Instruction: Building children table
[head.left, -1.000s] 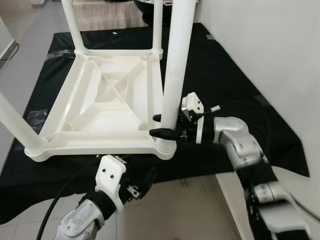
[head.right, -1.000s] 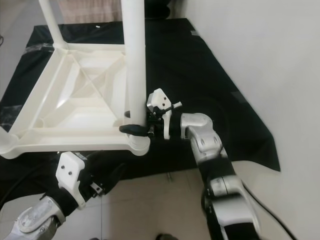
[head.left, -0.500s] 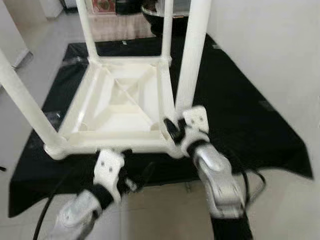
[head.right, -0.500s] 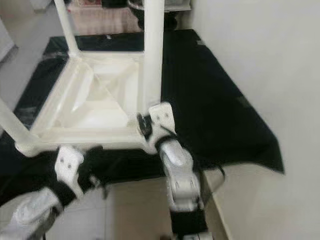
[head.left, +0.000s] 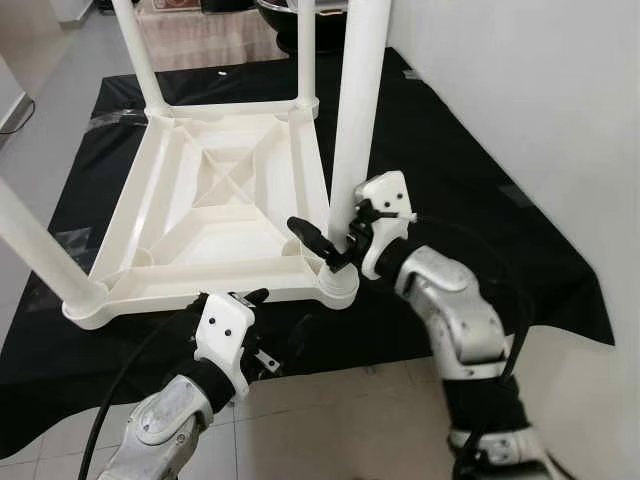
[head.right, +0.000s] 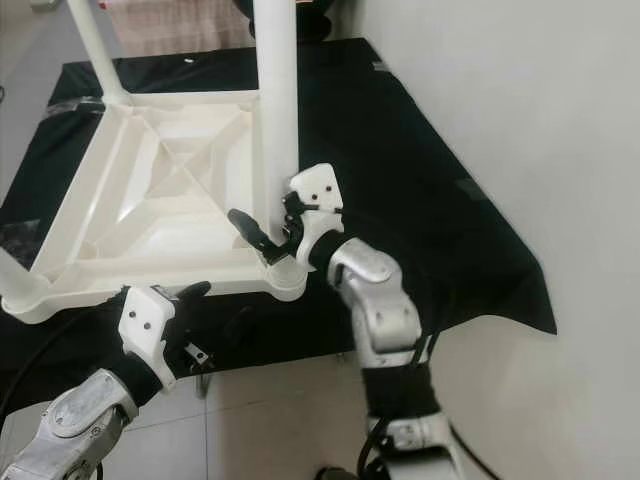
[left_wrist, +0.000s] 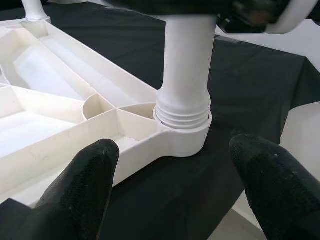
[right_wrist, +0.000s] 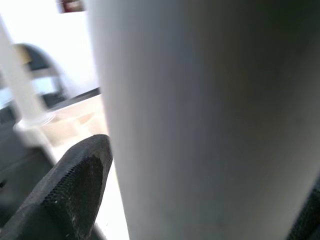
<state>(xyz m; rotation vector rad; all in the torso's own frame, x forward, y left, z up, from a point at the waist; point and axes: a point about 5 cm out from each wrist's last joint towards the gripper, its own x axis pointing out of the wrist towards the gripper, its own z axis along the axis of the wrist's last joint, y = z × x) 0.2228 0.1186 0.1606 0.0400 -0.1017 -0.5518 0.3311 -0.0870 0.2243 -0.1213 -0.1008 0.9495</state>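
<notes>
A white plastic children's table (head.left: 215, 200) lies upside down on a black cloth, its legs pointing up. My right gripper (head.left: 335, 240) is shut on the near right leg (head.left: 355, 120) just above its threaded socket (head.left: 338, 283); one black finger (head.left: 308, 234) sticks out past the leg toward the table's middle. In the right wrist view the leg (right_wrist: 200, 120) looms close beside a finger (right_wrist: 75, 190). My left gripper (head.left: 278, 318) hangs open below the table's front edge, nothing between its fingers. Its wrist view looks at the same leg (left_wrist: 186, 65) and socket (left_wrist: 185, 135).
The black cloth (head.left: 450, 170) covers a raised work table under the children's table. A white wall (head.left: 540, 100) stands close on the right. Bare tiles (head.left: 340, 420) lie in front. Three other legs rise at the far left (head.left: 135, 50), far right (head.left: 306, 50) and near left (head.left: 35, 250).
My right wrist has swung from the leg's right side round toward its front, still holding the leg. The left gripper has risen a little toward the table's front edge. The camera shifted.
</notes>
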